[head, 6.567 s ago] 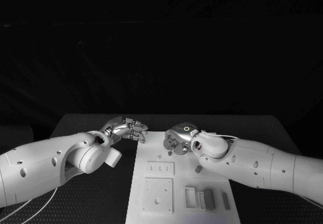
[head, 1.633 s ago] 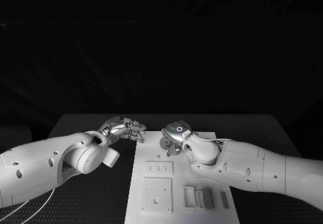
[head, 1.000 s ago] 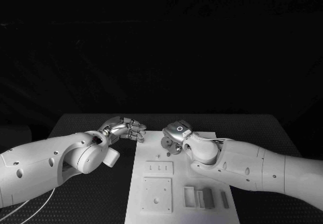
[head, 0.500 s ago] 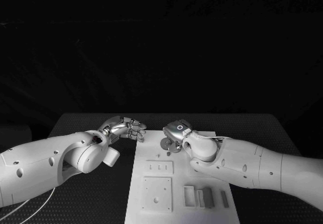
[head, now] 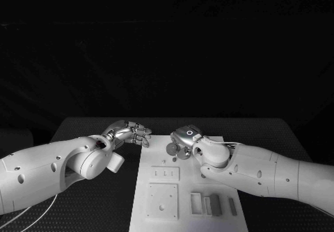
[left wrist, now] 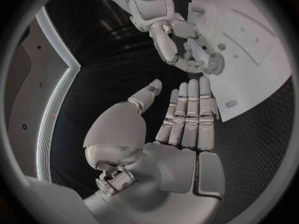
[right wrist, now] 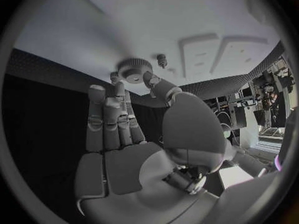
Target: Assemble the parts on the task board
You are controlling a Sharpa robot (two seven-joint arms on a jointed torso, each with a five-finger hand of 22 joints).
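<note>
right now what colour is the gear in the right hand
Grey; the gear shows best in the right wrist view, at the right hand fingertips.

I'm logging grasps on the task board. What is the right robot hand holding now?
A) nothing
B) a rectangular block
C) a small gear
C: the right robot hand pinches a small toothed gear at its fingertips, above the white task board.

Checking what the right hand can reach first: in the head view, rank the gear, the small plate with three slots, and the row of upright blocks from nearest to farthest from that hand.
1. Gear: right at the right hand's fingertips, far end of the task board.
2. Small plate with slots: mid-board, toward the robot.
3. Row of blocks: nearest the robot, under the right forearm.
</note>
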